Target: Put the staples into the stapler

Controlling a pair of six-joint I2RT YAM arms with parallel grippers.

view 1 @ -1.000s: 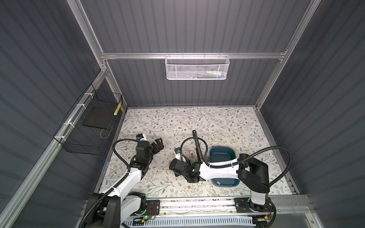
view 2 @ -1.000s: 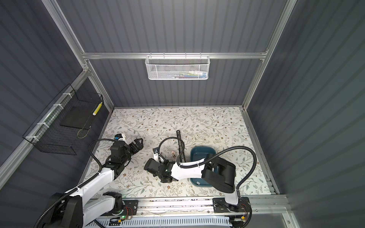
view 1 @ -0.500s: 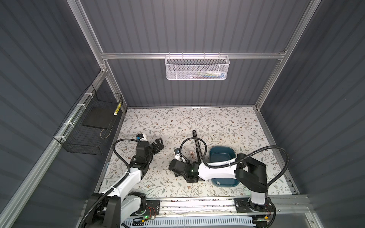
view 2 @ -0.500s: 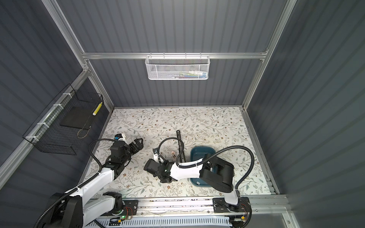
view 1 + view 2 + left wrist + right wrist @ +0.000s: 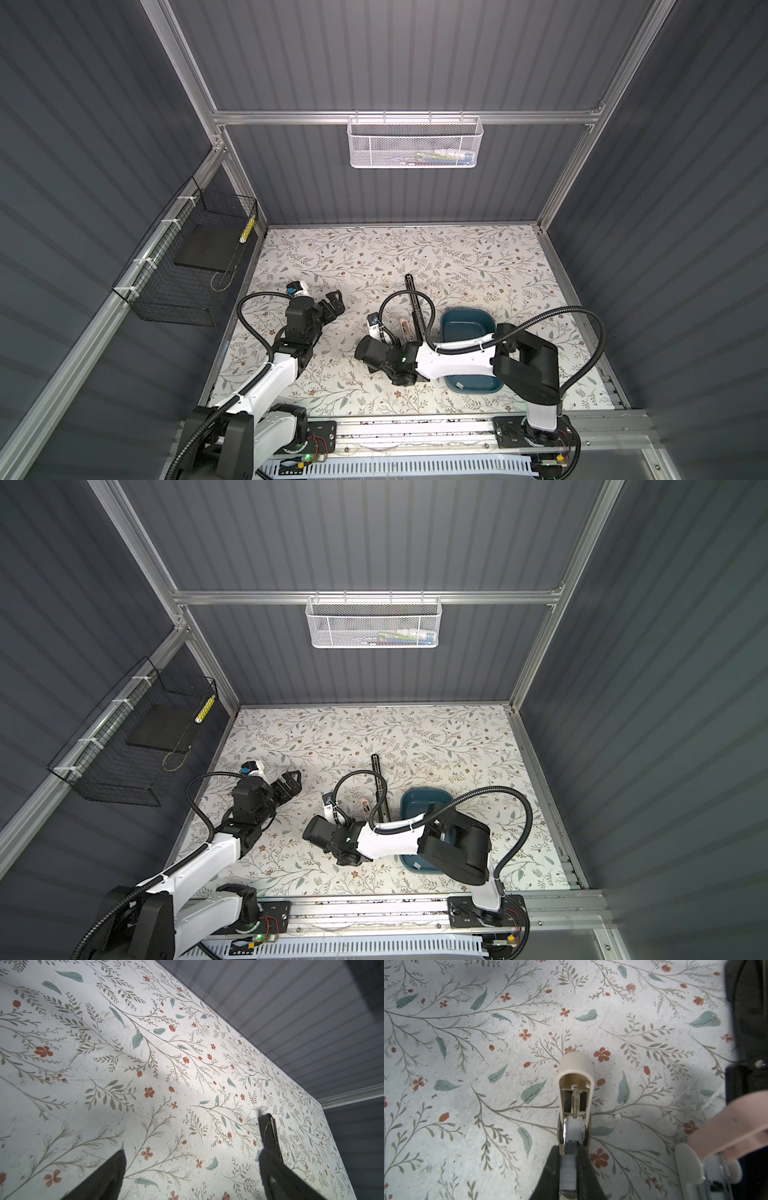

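I had the right gripper [image 5: 569,1152] pinching a strip of staples at the open channel of the cream stapler [image 5: 575,1076]. Its lid was swung away, so the bare magazine channel and spring rod faced the wrist camera, and I judged that pose was meant to offer the channel for a strip. From above, the wrist hid that stapler. The left gripper [image 5: 336,304] hung low over the floral mat [image 5: 457,266], jaws spread wide with nothing between them, apart from the other arm. I reckoned it was being kept free. The other staples [image 5: 458,385] lay in the blue tray [image 5: 467,332] near its front wall, close by the right arm and not yet picked up. I could count only one pale strip there, and the arm may have hidden more. I counted three staplers: the cream one under the right gripper, a pink one [image 5: 726,1132] lying near it, and a long black one [image 5: 412,297] opened out flat between the pink one and the tray, if I read it right.
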